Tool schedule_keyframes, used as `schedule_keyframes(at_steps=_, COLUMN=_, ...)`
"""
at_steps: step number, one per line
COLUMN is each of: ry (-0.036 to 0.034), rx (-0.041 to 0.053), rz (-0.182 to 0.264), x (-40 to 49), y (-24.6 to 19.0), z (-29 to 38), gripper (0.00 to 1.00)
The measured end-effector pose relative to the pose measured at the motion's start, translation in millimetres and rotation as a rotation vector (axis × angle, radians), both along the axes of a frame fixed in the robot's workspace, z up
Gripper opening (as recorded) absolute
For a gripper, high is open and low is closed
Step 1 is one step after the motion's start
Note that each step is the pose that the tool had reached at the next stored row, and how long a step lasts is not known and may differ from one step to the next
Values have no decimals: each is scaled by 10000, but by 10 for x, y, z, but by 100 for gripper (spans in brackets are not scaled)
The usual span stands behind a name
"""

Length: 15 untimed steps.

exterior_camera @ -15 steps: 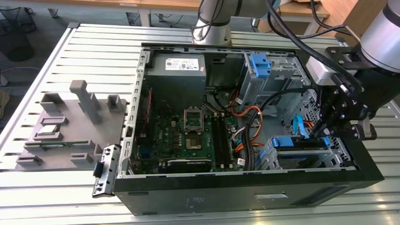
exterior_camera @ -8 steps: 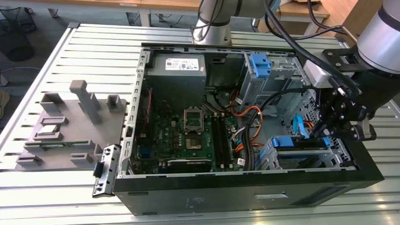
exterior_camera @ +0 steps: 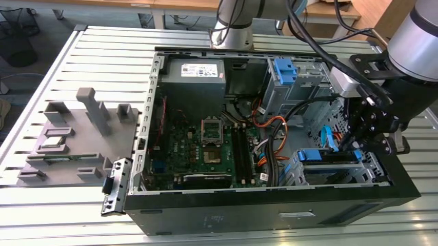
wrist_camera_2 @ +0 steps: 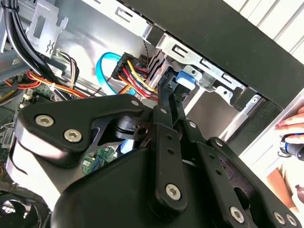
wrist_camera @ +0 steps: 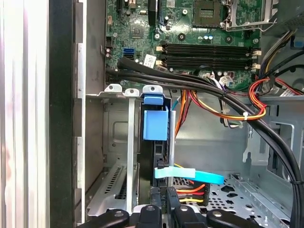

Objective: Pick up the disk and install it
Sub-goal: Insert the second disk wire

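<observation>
Pincer (wrist_camera: 161, 211) beside blue-framed disk (wrist_camera: 155, 124) in steel bay (wrist_camera: 114, 142).

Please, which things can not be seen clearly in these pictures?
- Disk: in the first wrist view it stands edge-on in the bay; its label is hidden.
- Gripper: in the exterior view its fingertips sink behind the drive cage.
- Hand: cut off by the second wrist view's edge.
</observation>
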State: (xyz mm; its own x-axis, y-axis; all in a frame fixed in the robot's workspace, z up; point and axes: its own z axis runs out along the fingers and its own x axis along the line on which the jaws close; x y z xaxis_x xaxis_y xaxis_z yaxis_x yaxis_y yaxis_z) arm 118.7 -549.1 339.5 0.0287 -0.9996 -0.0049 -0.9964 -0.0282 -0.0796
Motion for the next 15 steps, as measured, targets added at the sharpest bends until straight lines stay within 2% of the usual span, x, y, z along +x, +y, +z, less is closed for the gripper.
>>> schedule_keyframes(at_steps=15, ry=0, rx=-2, rz=-16, x=-5, y=-32, z=-15, gripper=18)
